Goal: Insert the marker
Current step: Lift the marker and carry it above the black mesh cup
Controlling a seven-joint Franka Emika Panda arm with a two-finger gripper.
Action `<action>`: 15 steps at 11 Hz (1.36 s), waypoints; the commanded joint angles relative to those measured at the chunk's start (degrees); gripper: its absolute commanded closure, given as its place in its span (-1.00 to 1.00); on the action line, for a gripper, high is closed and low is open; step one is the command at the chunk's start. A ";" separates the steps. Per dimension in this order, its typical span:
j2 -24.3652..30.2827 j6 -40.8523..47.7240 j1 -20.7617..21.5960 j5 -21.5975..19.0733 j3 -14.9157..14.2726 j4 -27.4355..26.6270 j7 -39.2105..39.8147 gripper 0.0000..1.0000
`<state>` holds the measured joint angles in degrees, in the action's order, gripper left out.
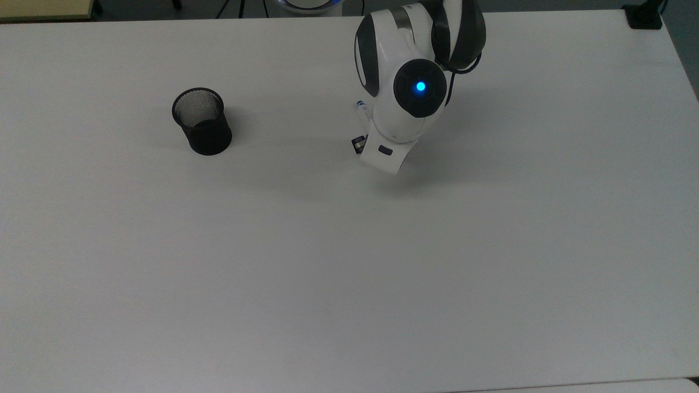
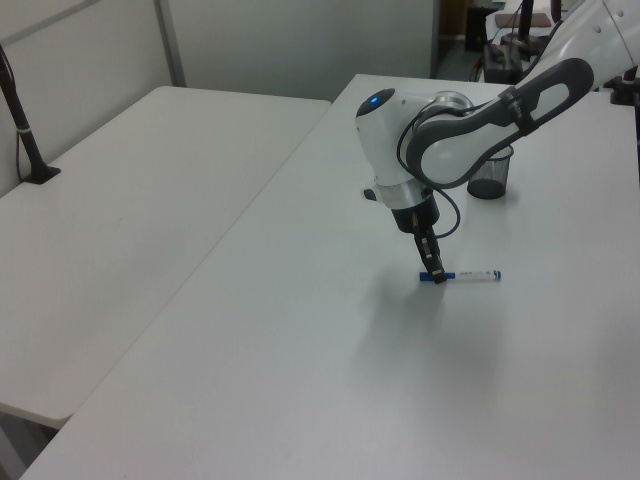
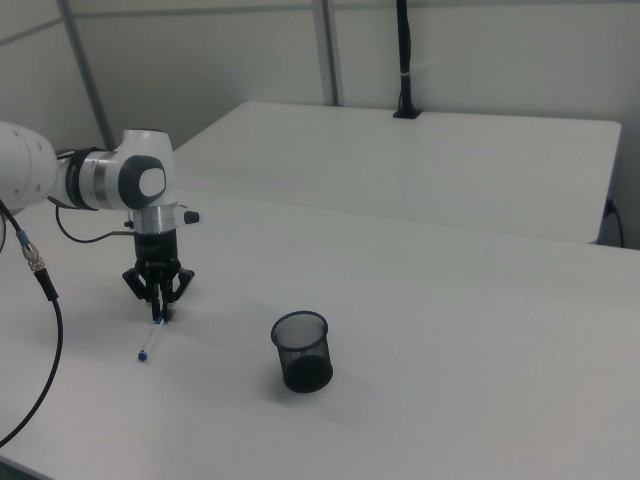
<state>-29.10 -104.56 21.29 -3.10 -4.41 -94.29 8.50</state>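
Even, diffuse overhead light; the arm (image 1: 407, 93) casts a soft shadow on the table (image 1: 349, 262).

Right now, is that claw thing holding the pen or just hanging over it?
Gripper: down at the marker, which lies flat on the table; fingers look closed on its capped end, not lifted.
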 commanded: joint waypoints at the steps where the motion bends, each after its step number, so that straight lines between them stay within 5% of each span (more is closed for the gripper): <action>1: 3.33 2.14 0.07 -0.32 -0.86 1.12 -0.94 1.00; 10: 21.44 -2.21 -16.70 1.52 -1.21 1.31 0.56 1.00; 15: 24.96 -19.18 -24.70 2.22 -1.30 -11.60 0.82 1.00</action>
<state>-7.23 -117.00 -0.34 -2.02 -6.09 -97.79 8.72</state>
